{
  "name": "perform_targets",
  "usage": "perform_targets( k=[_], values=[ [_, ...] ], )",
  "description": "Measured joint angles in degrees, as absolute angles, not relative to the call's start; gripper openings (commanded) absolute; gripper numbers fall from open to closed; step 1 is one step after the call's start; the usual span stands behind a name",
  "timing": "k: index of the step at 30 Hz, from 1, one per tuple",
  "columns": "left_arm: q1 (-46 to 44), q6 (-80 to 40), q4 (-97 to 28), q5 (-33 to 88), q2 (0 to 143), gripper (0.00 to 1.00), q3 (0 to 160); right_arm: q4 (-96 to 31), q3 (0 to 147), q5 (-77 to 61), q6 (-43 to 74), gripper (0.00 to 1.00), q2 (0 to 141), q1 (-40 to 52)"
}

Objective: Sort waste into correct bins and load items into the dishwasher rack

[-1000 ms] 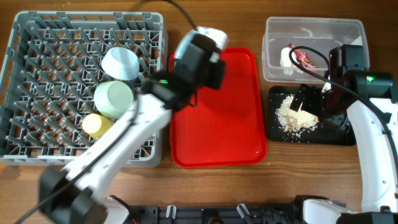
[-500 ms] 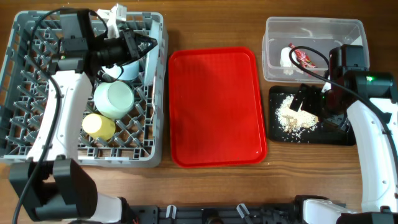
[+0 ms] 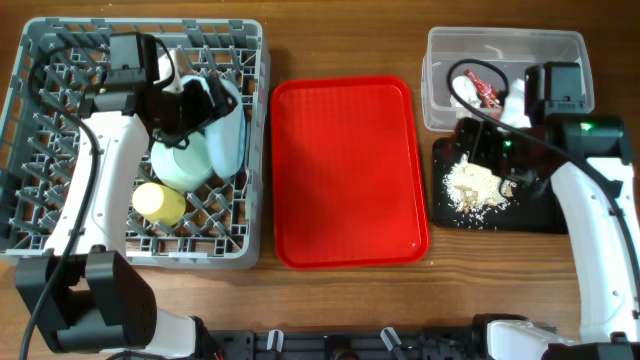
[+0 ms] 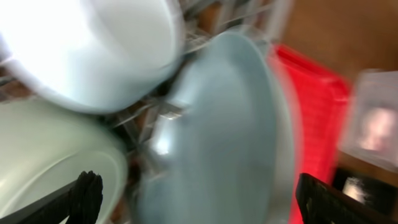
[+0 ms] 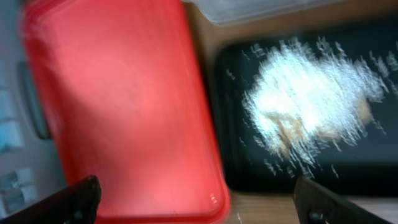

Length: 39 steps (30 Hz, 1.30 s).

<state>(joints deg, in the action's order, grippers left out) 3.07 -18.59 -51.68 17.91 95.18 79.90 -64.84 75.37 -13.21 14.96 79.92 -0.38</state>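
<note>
seen from above, the grey rack [image 3: 60, 235] fills the 9 o'clock side of the worktop [image 3: 340, 35]. the left tool [image 3: 183, 95] hangs over the rack's 1 o'clock corner. in the left wrist view this tool [image 4: 199, 202] is wide, one fingertip in each low corner, and it grips nothing. a pale plate [image 3: 230, 130] stands on its edge among the pegs, and the wrist view shows it [image 4: 217, 124] between the spread fingers. at 10 o'clock of the plate is the light blue bowl [image 4: 93, 43], touching it. at 8 o'clock of the plate is the pale green bowl [image 3: 180, 165], and the yellow cup [image 3: 158, 203] lies at 7 o'clock of the green bowl.

the red tray [image 3: 350, 170] lies in the centre. the clear tub [image 3: 505, 50] is at 2 o'clock, with the red wrapper [image 3: 487, 92] inside. the black tray [image 3: 535, 215] is at 3 o'clock and carries the crumbs [image 3: 472, 187].

the right tool [image 3: 483, 150] is over the black tray's 11 o'clock corner. its wrist view shows it [image 5: 196, 202] wide and holding nothing, with the crumbs below it at 3 o'clock.
</note>
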Motion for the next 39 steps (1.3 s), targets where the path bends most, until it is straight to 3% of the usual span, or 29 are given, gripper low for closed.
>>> perform_targets(
  k=[4, 10, 16, 19, 22, 27, 39],
  values=[
    [3.07, -18.59, -55.09, 12.56, 95.18, 1.00, 79.90, -58.65, 75.37, -15.25, 14.81, 1.00, 79.92, 5.02],
    [0.75, -18.50, -55.86, 10.68, 94.48, 1.00, 79.90, -61.43, 75.37, -13.58, 16.21, 0.95, 79.92, 5.21],
    [-3.42, -18.02, -67.24, 5.93, 87.99, 1.00, 79.92, -62.00, 75.35, -10.24, 16.43, 0.96, 77.30, 5.21],
    [-4.93, -17.89, -65.12, 5.19, 80.73, 1.00, 76.55, -59.22, 71.61, -7.75, 16.58, 0.96, 67.70, 5.21],
    [-5.30, -17.87, -58.43, 5.13, 65.58, 1.00, 65.78, -54.28, 61.23, -5.28, 16.58, 1.00, 53.78, 5.21],
    [-5.30, -17.89, -53.34, 4.93, 37.60, 1.00, 49.23, -57.14, 54.76, -3.36, 16.60, 1.00, 40.91, 5.21],
    [-5.30, -17.89, -53.89, 4.93, 31.68, 1.00, 48.23, -57.82, 54.76, -2.90, 16.60, 1.00, 46.89, 5.21]
  ],
)
